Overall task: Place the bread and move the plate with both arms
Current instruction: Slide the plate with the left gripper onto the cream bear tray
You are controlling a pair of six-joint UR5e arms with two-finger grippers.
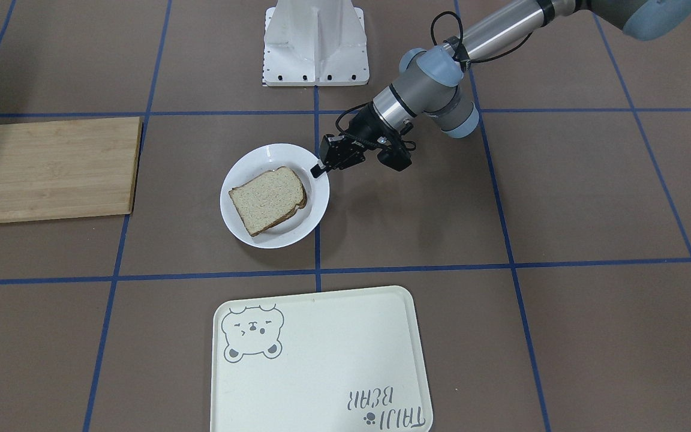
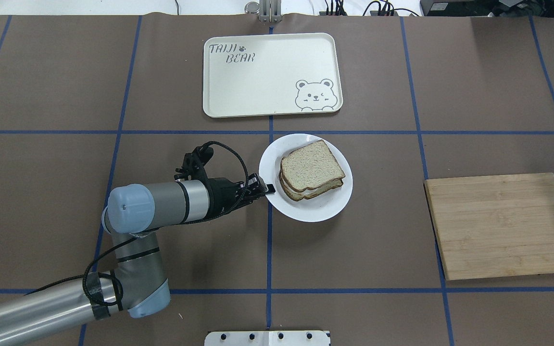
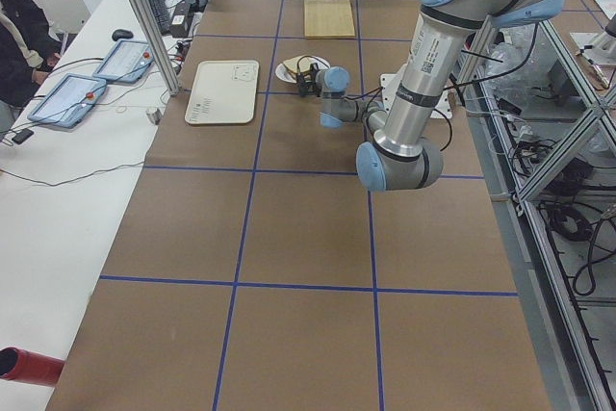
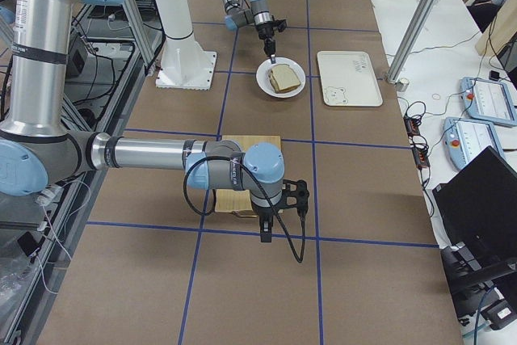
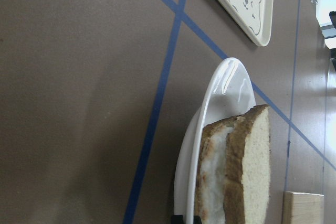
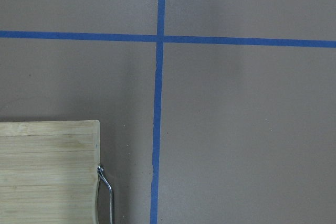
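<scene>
The white plate (image 1: 273,240) sits mid-table with two stacked bread slices (image 1: 267,201) on it, a white layer between them. In the overhead view the bread (image 2: 311,169) lies on the plate (image 2: 315,214), and my left gripper (image 2: 268,189) comes in low from the left, its fingers pinched on the plate's near-left rim. The front view shows the same grip (image 1: 317,170). The left wrist view shows the plate rim (image 5: 226,82) and the bread (image 5: 247,171) edge-on. My right gripper (image 4: 269,230) shows only in the exterior right view, beside the cutting board; I cannot tell whether it is open or shut.
The cream bear-print tray (image 2: 272,72) lies just beyond the plate. The wooden cutting board (image 2: 503,226) lies at the right; its corner and metal handle show in the right wrist view (image 6: 47,171). The white pedestal (image 1: 315,42) stands at the robot's side.
</scene>
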